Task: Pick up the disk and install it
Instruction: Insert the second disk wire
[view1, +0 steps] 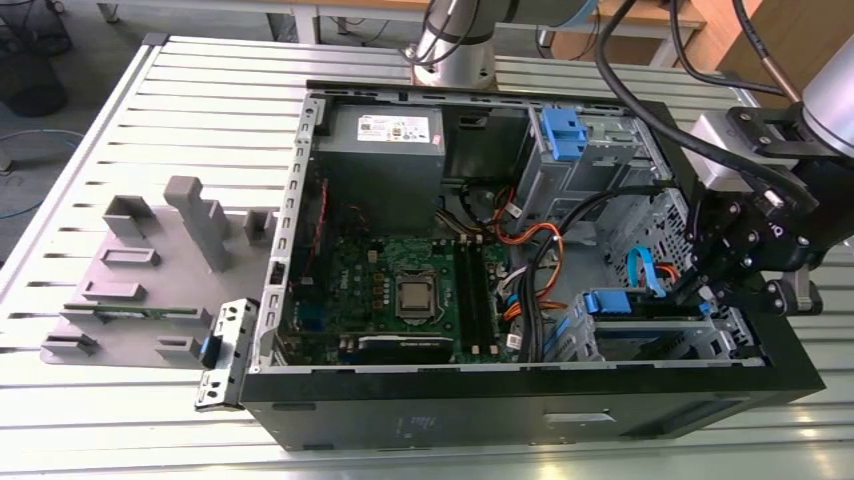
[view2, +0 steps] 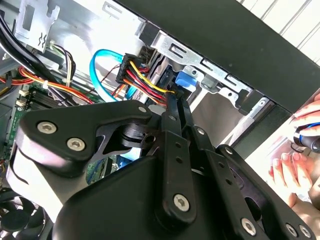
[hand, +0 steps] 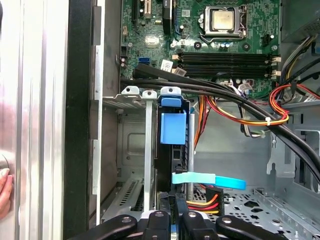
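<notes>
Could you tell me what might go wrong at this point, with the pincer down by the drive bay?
Two risks, as I judge it. The pincer sits right by the red and yellow power wires and the light blue cable, so a pull could snag them. A person's hand rests just outside the computer case, near the arm, and could be struck.

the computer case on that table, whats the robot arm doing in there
The arm has its gripper down at the lower drive bay of the open computer case. In the first wrist view the disk, with its blue rails, stands in the bay slot beside the metal cage wall, with cables plugged in near it. A person's hand is at the case's outer edge in the second wrist view.
</notes>
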